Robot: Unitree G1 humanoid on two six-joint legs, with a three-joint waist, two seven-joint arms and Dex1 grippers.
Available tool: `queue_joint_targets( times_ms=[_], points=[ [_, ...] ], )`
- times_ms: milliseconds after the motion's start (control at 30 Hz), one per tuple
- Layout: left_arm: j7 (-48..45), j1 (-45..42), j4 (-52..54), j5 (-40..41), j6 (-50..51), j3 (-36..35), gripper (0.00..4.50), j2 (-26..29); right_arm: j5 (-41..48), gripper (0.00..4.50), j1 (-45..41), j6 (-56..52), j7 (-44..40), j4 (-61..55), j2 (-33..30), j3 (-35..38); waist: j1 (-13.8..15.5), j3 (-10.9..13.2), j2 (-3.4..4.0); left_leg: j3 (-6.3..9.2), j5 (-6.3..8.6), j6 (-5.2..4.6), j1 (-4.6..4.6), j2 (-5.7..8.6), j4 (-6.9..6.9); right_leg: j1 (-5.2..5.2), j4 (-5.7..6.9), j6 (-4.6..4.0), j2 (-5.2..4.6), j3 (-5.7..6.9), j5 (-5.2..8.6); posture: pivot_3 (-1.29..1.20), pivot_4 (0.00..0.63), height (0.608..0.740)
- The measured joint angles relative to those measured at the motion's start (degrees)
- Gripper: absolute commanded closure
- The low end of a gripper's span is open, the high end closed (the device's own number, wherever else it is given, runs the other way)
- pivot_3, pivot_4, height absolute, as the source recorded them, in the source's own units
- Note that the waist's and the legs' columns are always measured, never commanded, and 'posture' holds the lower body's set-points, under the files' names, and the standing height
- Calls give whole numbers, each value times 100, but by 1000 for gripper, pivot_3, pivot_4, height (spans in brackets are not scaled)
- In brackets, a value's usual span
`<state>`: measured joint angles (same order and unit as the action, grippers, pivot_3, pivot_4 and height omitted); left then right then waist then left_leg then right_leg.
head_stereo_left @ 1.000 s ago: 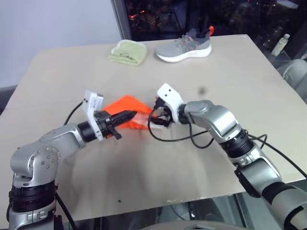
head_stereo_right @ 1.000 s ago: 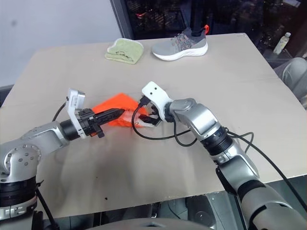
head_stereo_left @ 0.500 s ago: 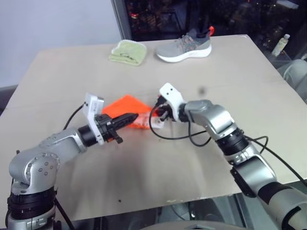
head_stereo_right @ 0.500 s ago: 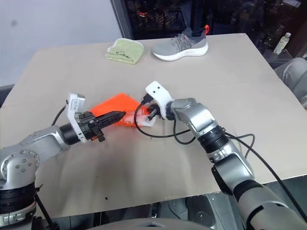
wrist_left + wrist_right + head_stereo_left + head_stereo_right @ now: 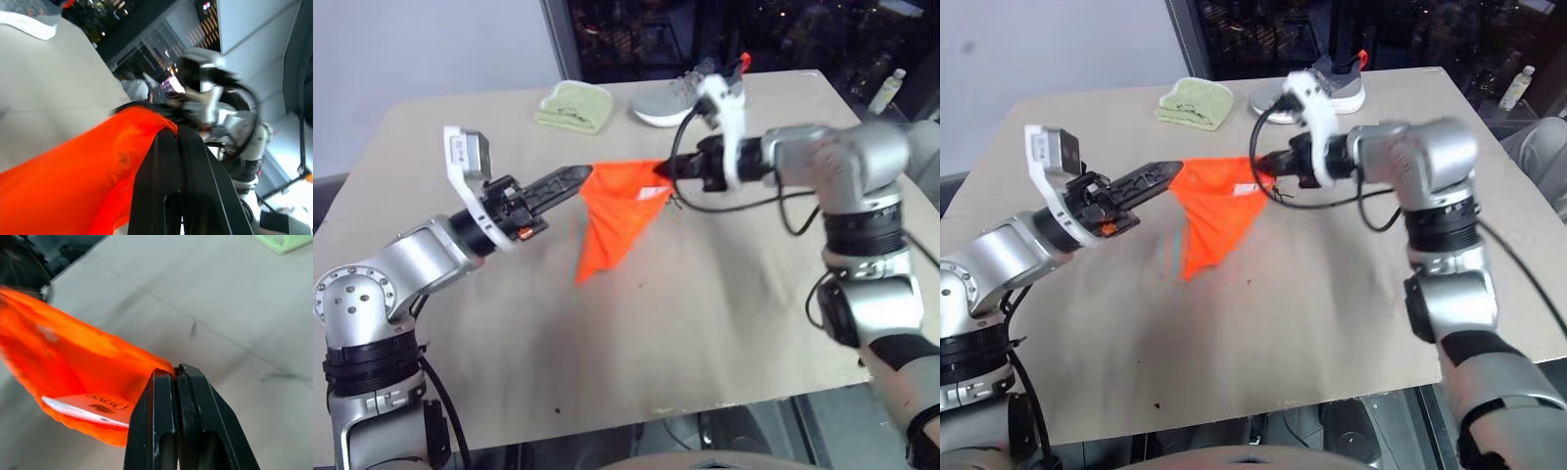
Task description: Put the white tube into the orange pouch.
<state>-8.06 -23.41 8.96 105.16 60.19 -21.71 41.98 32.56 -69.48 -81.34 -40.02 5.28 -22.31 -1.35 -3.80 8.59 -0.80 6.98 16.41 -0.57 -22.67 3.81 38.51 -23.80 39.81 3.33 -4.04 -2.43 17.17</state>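
Orange pouch (image 5: 617, 211) held up above the desk (image 5: 734, 323), stretched between both arms, lower corner hanging down in a point, off the surface. Left pincer (image 5: 576, 177) closed on the pouch's upper left corner; right pincer (image 5: 668, 169) closed on the upper right corner. Thin black cord visible near the right pincer in the eye views, not readable in detail.

From the head, only the outside of the pouch seen, with a faint paler patch near the top edge. From the right wrist, more: black fingers (image 5: 164, 431) pressed together on the orange rim, and behind them the white tube (image 5: 90, 409), flat, with dark printing, lying against the orange fabric at the pouch's mouth. Whether fully inside or partly out, cannot tell.

From the left wrist, the own black fingers (image 5: 176, 186) shut on the orange edge, the fabric falling away to one side, and the other arm seen beyond, blurred.

At the far edge of the desk, a folded light-green cloth (image 5: 574, 106) and, just beside it, a grey shoe (image 5: 1332, 93), partly covered by the right arm. Both well apart from the pouch.
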Motion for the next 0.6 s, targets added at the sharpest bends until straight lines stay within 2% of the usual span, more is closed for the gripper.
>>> queue_joint_targets(
  times_ms=[133, 233, 400, 567, 600],
  points=[
    [-104, -202, -155, -706, -115, 292, 4500, -102, 124, 4383, -742, -570, -213, 263, -779, -90, 18, 0, 0, -1, 0, 0, -1, 0, -2, 0, -2, 0, 0, 1, 0, 0, 150, 740],
    [-377, -487, -241, -1257, -244, 505, 4500, -213, 104, 4383, -800, -603, -209, 355, -929, -188, 16, -1, -2, -10, 0, 0, -1, 0, -2, -1, 0, 0, 0, -7, 0, 0, 150, 740],
    [-953, -1116, -403, -2655, -636, 1152, 4500, -604, -85, 4383, -658, -419, -31, 614, -1025, -221, 48, 0, -3, -7, 0, 0, -13, 1, 1, -9, 1, 0, -1, -1, 0, 0, 150, 740],
    [-1350, -1496, -551, -3338, -760, 1289, 4500, -723, -45, 4383, 299, 52, -11, -550, -1348, -193, 27, -1, -3, -11, 1, -3, -21, 0, -4, -21, -5, 0, -2, -6, 0, 0, 150, 740],
    [-1409, -1487, -550, -3406, -752, 1299, 4500, -764, 43, 3739, 634, 20, -32, -1010, -1522, -170, 30, -1, -4, -7, 1, -3, -26, 0, -6, -23, -7, 0, -2, -1, 0, 0, 150, 740]
  ],
)
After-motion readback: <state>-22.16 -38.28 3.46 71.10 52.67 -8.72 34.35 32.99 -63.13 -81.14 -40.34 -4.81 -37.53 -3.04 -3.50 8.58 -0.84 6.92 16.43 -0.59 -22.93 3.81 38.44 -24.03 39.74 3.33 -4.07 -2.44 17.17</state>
